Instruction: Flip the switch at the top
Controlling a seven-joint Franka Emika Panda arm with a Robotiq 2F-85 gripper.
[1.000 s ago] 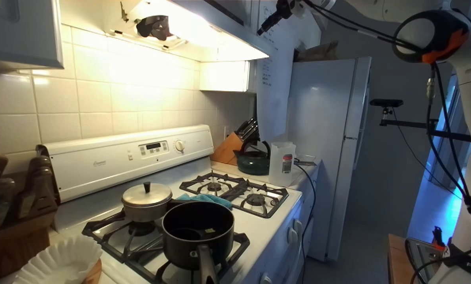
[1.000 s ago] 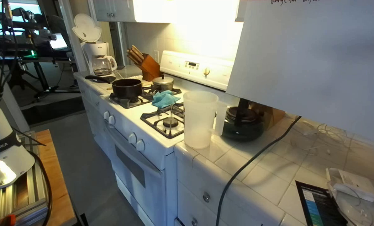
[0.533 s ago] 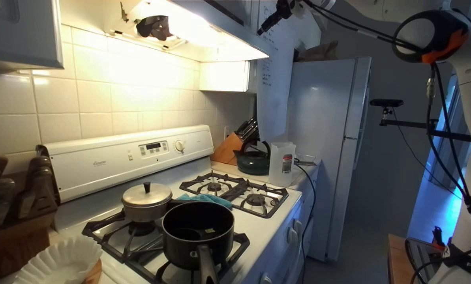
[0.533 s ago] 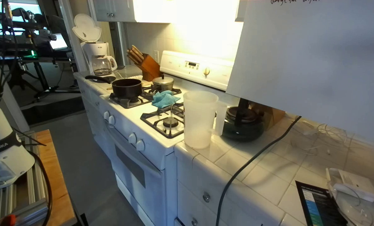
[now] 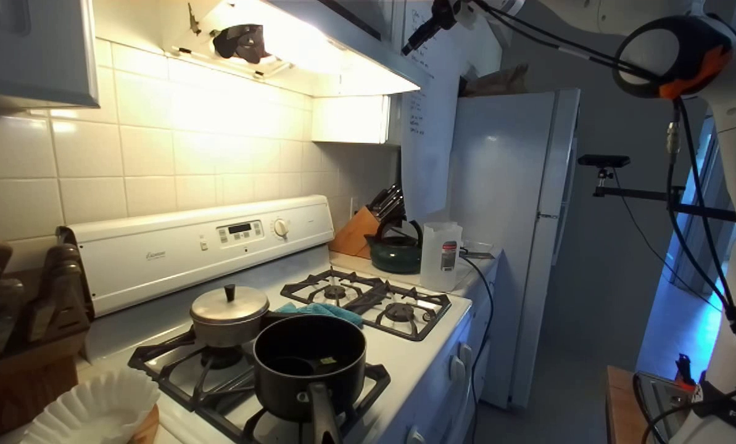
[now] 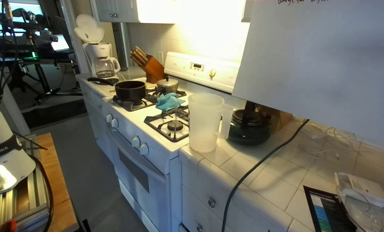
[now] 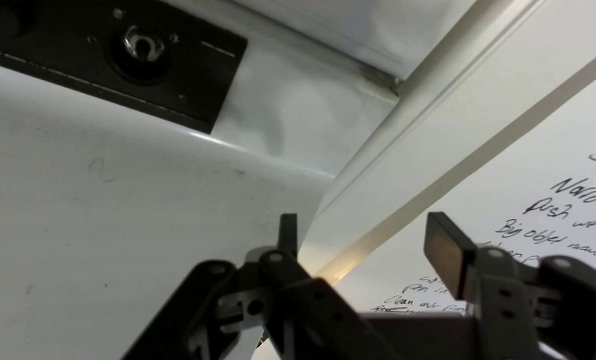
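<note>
- One bright metal switch (image 7: 144,46), or so I take it, sits at upper left in the wrist view, on the black panel (image 7: 78,55) along the range hood (image 7: 103,225). Which way it is thrown I can't tell.
- Toward the middle, the gripper (image 7: 365,242) has its fingers apart with nothing between them, below and well to the right of the metal switch in that view. I'd bring them together first, carry that narrow tip across to line up, then nudge the side of the stub; pressing straight on its end may do nothing.
- Farther right hangs a hand-written sheet (image 7: 552,150). I'd keep the nearer finger off it, since paper could snag.
- Lettering next: on the stove (image 5: 115,271), in an exterior view, a script badge (image 5: 156,254), too blurred to read.
- Then the hand-written sheet: I make out "Narrow", "Push with" and "Big object"; other words run off or go faint.
- Beside it, the pale jug (image 5: 434,262) wears a red-and-black label (image 5: 448,255), too small for me.
- At far right, the robot's base band (image 5: 735,412) shows "FRAN"; in an exterior view the same base band (image 6: 2,149) shows "A EMIKA".
</note>
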